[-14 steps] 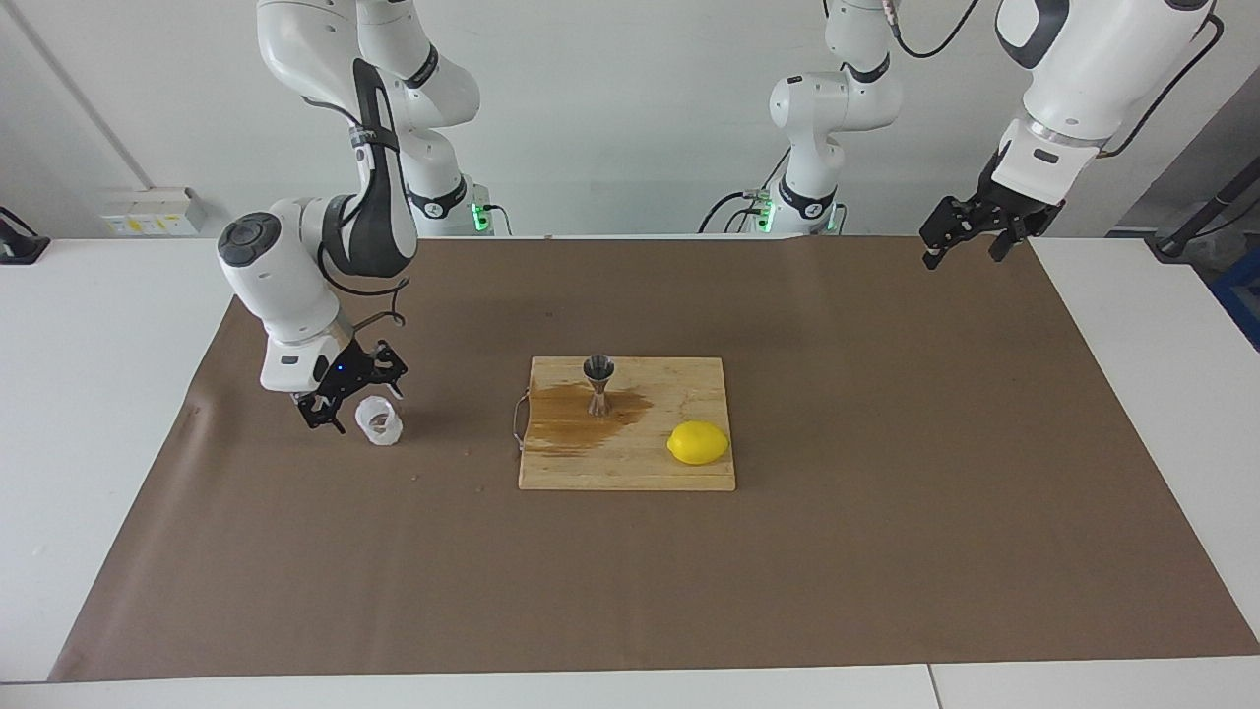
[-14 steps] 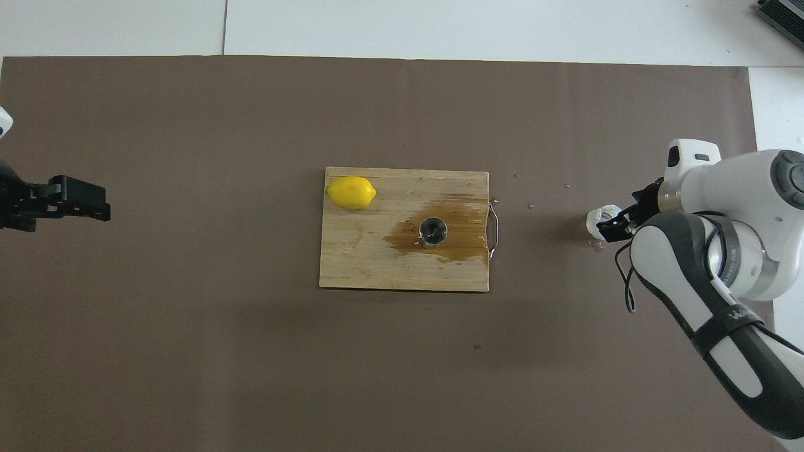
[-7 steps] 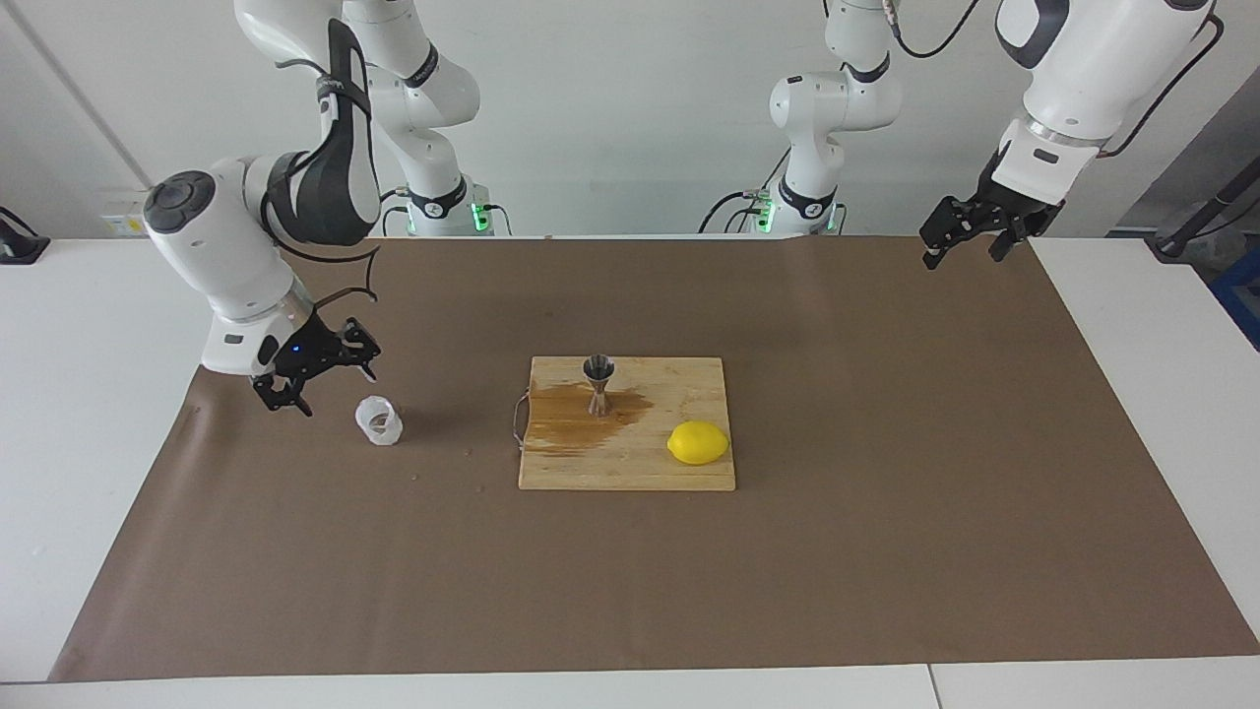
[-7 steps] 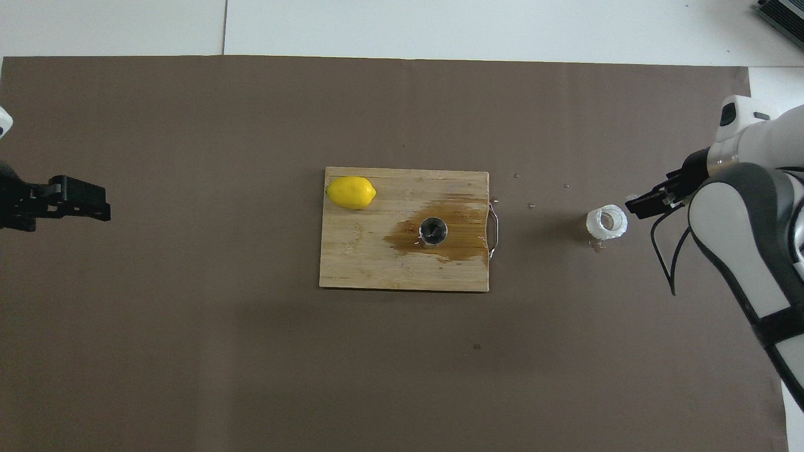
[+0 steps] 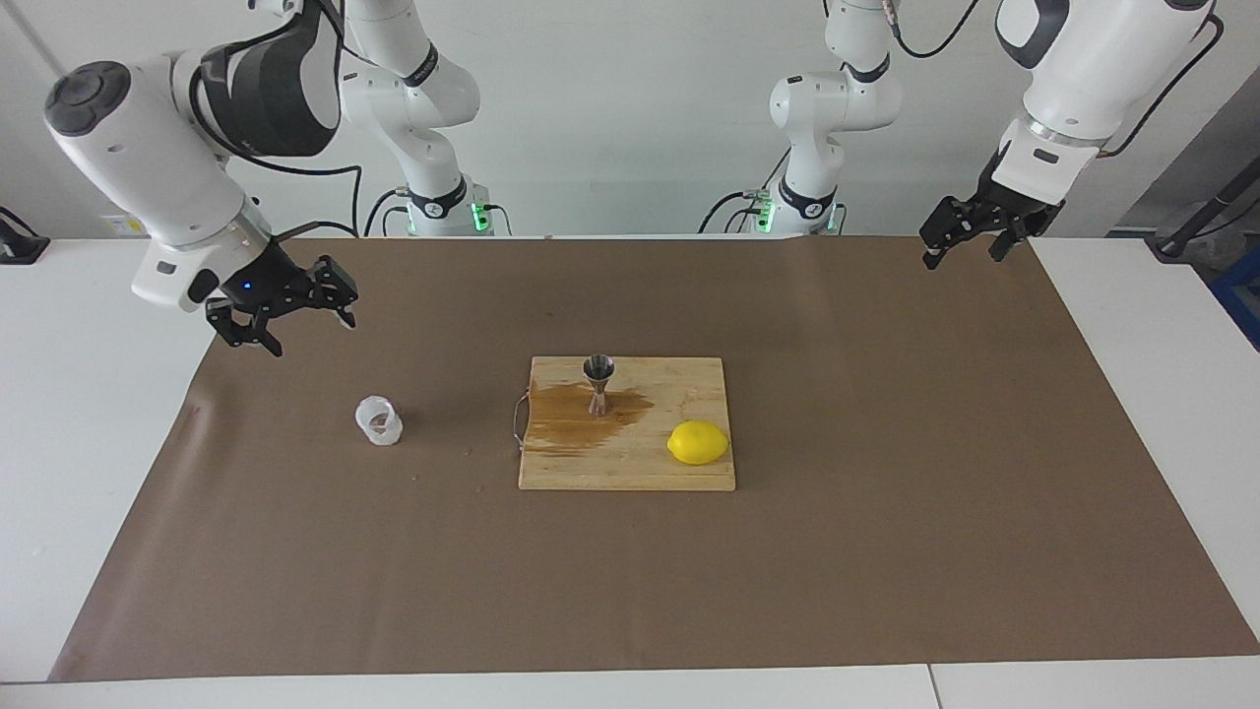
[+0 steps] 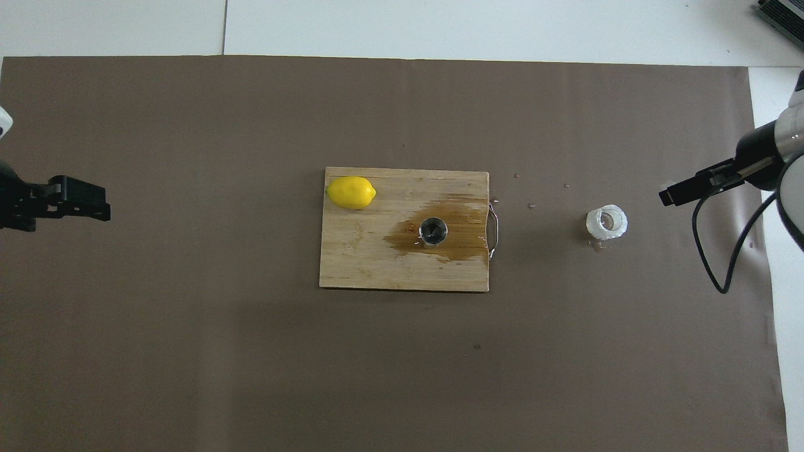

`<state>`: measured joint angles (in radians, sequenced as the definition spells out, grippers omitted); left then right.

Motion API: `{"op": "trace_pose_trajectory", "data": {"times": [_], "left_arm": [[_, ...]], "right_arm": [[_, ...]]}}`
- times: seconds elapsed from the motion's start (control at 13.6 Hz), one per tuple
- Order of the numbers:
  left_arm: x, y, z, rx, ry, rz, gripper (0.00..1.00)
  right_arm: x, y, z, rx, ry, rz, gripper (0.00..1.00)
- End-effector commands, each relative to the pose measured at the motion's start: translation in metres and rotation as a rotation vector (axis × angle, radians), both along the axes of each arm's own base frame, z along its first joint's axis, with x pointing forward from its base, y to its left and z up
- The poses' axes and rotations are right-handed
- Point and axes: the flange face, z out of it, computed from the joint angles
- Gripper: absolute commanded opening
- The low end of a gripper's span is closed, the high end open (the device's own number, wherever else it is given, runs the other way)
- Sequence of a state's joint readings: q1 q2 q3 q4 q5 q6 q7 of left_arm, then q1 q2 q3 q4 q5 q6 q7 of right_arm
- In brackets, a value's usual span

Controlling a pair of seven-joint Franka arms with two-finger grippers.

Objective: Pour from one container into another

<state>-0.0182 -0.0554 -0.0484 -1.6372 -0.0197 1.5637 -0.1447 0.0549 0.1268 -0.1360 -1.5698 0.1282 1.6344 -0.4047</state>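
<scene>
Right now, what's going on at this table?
Nothing is being held. The right gripper is open and raised over the brown mat near its own end of the table, clear of the white plastic cup, which stands upright on the mat. The steel jigger stands on the cutting board in a brown puddle, with a lemon beside it on the board. The left gripper waits, open, over the mat's edge at its own end.
</scene>
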Motion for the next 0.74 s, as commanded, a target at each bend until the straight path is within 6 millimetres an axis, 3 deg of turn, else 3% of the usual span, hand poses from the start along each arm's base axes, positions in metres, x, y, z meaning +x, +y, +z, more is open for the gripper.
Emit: {"op": "trace_pose_trajectory", "data": {"times": [0.0, 0.15, 0.37, 0.66], "left_arm": [[-0.003, 0.003, 0.0, -0.009, 0.001, 0.008, 1.0], [-0.002, 0.003, -0.001, -0.009, 0.002, 0.008, 1.0], [-0.003, 0.003, 0.0, -0.009, 0.001, 0.008, 1.0], [-0.003, 0.002, 0.0, -0.009, 0.001, 0.006, 1.0]], "right_arm": [[-0.011, 0.002, 0.017, -0.036, 0.037, -0.127, 1.0], [-0.022, 0.008, 0.035, -0.044, 0.024, -0.159, 1.0], [-0.041, -0.002, 0.055, -0.045, 0.011, -0.205, 1.0], [-0.051, 0.0, 0.049, -0.07, 0.002, -0.226, 1.0]]}}
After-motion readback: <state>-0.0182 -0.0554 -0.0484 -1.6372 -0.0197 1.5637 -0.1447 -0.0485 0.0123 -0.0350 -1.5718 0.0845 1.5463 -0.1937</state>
